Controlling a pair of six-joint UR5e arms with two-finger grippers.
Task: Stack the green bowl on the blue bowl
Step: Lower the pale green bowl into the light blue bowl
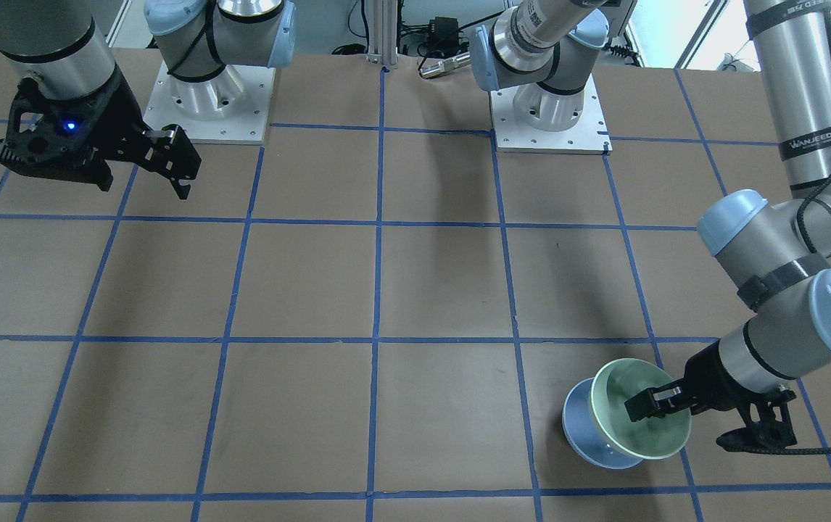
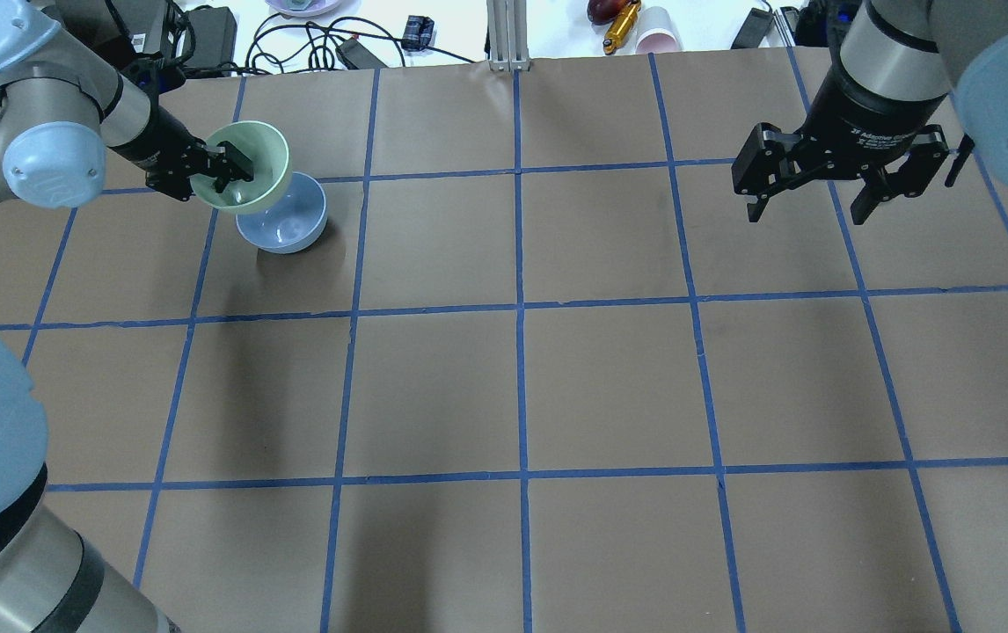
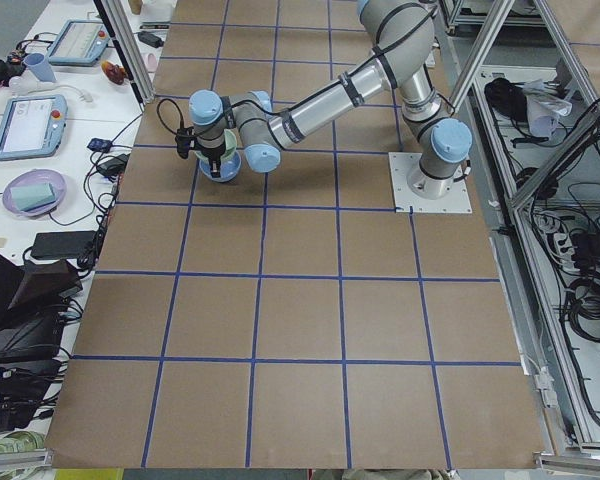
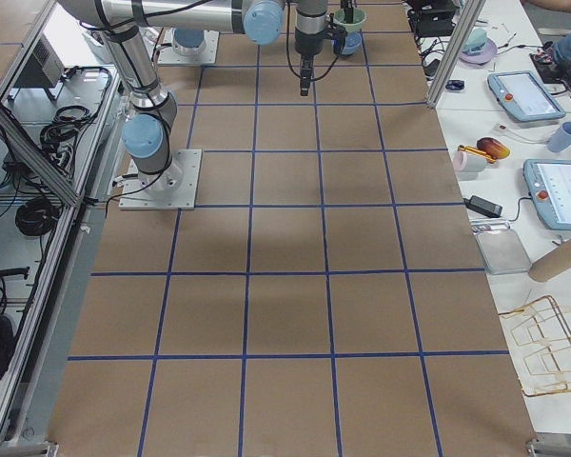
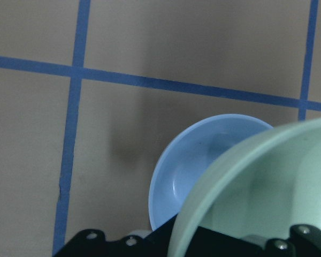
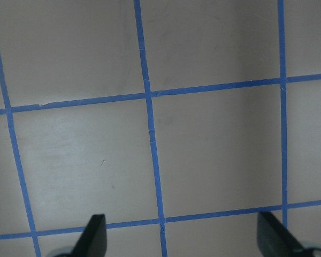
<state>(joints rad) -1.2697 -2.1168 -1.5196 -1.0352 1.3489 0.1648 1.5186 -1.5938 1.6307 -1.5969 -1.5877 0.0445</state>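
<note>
My left gripper [image 2: 221, 167] is shut on the rim of the green bowl [image 2: 258, 171] and holds it tilted in the air, partly over the blue bowl [image 2: 288, 229]. The blue bowl rests upright on the table at the far left. In the front-facing view the green bowl [image 1: 644, 428] overlaps the blue bowl [image 1: 582, 428] beside the left gripper [image 1: 651, 403]. The left wrist view shows the green bowl [image 5: 267, 187] above the blue bowl [image 5: 198, 176]. My right gripper [image 2: 810, 202] is open and empty, high over the far right of the table; it also shows in the front-facing view [image 1: 178, 168].
The table [image 2: 522, 387] is brown paper with a blue tape grid. Cables, a cup and small items lie beyond its far edge [image 2: 636, 26]. The arm bases [image 1: 550, 116] stand on the robot's side.
</note>
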